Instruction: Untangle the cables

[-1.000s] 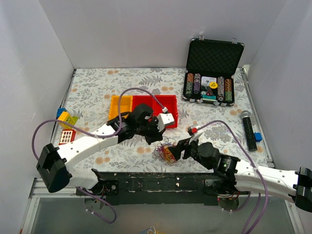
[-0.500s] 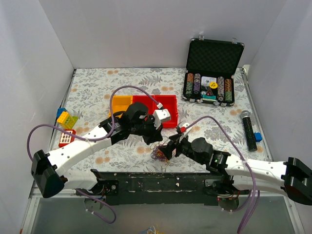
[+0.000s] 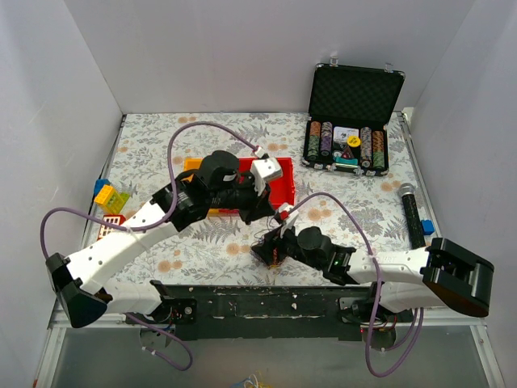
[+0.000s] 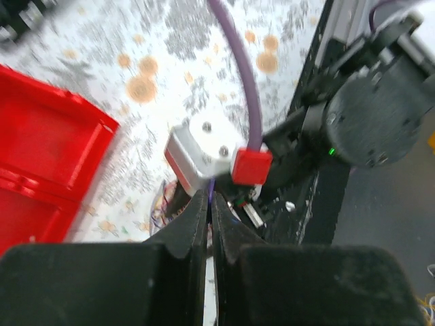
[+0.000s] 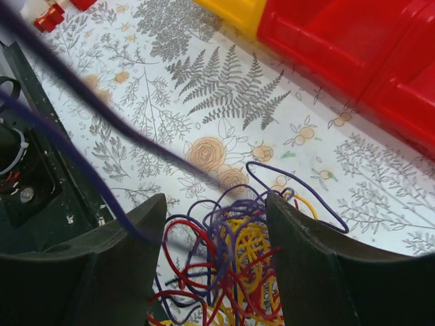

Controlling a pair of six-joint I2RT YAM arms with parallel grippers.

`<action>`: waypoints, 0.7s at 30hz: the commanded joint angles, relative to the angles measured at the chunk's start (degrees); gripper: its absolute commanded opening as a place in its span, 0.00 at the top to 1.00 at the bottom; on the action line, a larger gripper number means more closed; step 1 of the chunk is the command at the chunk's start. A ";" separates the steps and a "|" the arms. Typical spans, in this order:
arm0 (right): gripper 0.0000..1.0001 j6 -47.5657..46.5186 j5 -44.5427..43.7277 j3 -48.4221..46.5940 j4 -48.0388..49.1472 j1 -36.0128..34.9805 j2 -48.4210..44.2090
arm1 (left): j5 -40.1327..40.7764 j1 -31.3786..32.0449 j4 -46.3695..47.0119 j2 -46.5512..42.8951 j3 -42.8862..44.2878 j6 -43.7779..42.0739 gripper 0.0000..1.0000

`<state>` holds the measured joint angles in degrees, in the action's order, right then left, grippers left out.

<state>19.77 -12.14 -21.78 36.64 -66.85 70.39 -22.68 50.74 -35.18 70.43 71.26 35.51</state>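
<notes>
The cables [image 5: 238,265] are a small tangle of thin red, yellow and purple wires on the floral table near the front rail. It also shows in the top view [image 3: 275,256] and in the left wrist view [image 4: 163,204]. My right gripper [image 5: 216,204] is open, with one finger on each side of the tangle; in the top view it [image 3: 266,251] covers most of it. My left gripper [image 4: 211,195] is shut on a thin purple strand just above the right wrist camera. In the top view it [image 3: 273,212] hangs above and behind the tangle. Purple strands run taut and blurred across the right wrist view.
A red and yellow bin tray [image 3: 280,191] lies just behind the grippers. An open black case of poker chips [image 3: 351,121] stands at the back right. A black microphone [image 3: 412,214] and a blue block [image 3: 427,227] lie at the right. Toy bricks [image 3: 109,198] lie at the left edge.
My right gripper has moved left onto the tangle. My left gripper has drawn back and up from the tangle, with a purple strand between its fingers.
</notes>
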 commanded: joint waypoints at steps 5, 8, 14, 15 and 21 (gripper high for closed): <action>0.33 6.33 3.09 6.83 6.60 -0.30 2.03 | 8.51 0.24 6.42 -3.54 13.37 1.06 1.00; 0.31 7.21 2.65 8.77 6.60 -0.21 1.94 | 13.43 0.24 10.82 -3.64 17.40 0.27 1.00; 0.29 8.79 1.68 10.97 5.28 -0.30 2.12 | 21.89 0.24 18.81 -0.56 27.34 -2.63 1.00; 0.29 8.97 1.77 11.14 5.11 -0.21 2.29 | 25.02 0.24 20.66 -0.30 28.04 -3.24 1.00; 0.28 9.94 1.16 12.55 4.67 -0.21 2.56 | 36.46 0.24 34.80 1.11 31.83 -7.37 1.00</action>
<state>28.38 -10.00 -10.37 40.62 -66.87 72.51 3.22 50.76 -13.10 70.87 100.42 32.25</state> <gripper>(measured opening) 0.712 0.018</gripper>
